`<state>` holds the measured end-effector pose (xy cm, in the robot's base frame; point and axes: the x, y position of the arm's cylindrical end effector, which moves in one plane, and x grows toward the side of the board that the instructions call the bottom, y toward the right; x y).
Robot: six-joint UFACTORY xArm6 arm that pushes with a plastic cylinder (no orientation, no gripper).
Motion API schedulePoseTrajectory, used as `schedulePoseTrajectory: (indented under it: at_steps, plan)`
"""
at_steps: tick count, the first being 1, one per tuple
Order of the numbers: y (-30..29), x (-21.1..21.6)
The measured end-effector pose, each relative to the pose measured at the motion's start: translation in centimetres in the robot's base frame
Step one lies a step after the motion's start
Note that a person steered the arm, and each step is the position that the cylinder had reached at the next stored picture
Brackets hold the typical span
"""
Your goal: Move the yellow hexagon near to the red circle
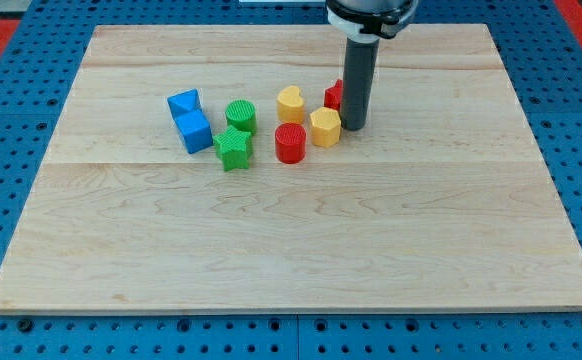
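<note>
While my tip (354,127) rests on the pale wooden tabletop (291,240), it stands just right of the yellow hexagon block (324,127). I have no fingers, only a straight dark rod. Left of the hexagon and slightly nearer, just beside it, sits the red circle block (290,143). Another red block (334,95) is partly hidden behind the rod, its shape unclear.

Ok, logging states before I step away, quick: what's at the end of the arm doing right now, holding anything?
My tip: a bare rod, so it holds nothing; it is down on the board just to the view's right of the yellow hexagon, close against it.
</note>
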<state>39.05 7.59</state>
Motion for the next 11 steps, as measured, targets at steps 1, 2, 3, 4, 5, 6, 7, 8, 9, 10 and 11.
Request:
schedulePoseTrajectory:
  at_steps: [1,2,3,4,5,6,7,8,9,10,11]
  plan:
    - [2.0,2.6]
    - [2.0,4.2]
    - [0.9,3.9]
    - [0.9,3.8]
    - [0.9,3.4]
    - [0.7,2.4]
    - [0.4,2.2]
    - [-0.1,2.0]
    - [-0.5,1.7]
    - [-1.3,1.4]
    - [-2.2,1.2]
